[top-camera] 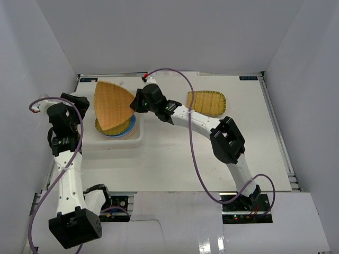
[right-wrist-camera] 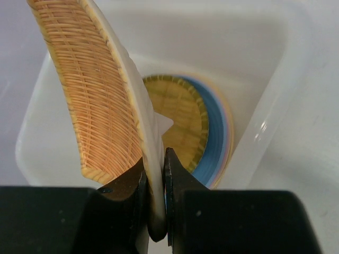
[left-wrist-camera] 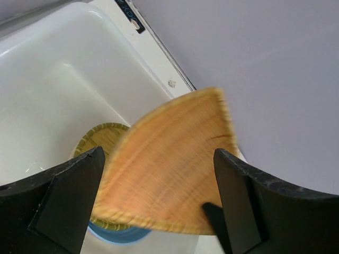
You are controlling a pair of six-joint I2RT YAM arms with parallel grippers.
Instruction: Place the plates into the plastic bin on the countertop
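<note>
- The left gripper (left-wrist-camera: 159,153) hangs spread wide and empty just beside the left rim of the plastic bin (top-camera: 108,146), probably to leave the other arm room.
- The right gripper (right-wrist-camera: 153,174) pinches the orange fan tray (top-camera: 111,108) by its edge, tilted over the bin. Directly beneath it the yellow round tray (right-wrist-camera: 183,114) lies stacked on the blue plate (right-wrist-camera: 214,135).
- To the right gripper's right, the yellow oval tray (top-camera: 207,102) lies on the countertop (top-camera: 212,159), well apart from the bin, with nothing blocking it.

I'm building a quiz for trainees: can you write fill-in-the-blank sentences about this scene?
1. The right pincer is shut on the ____ fan tray.
2. In the bin, the round tray lies on a ____ plate.
3. The oval tray lies ____ the bin.
4. The left pincer is ____.
Missing words: orange; blue; outside; open.
</note>
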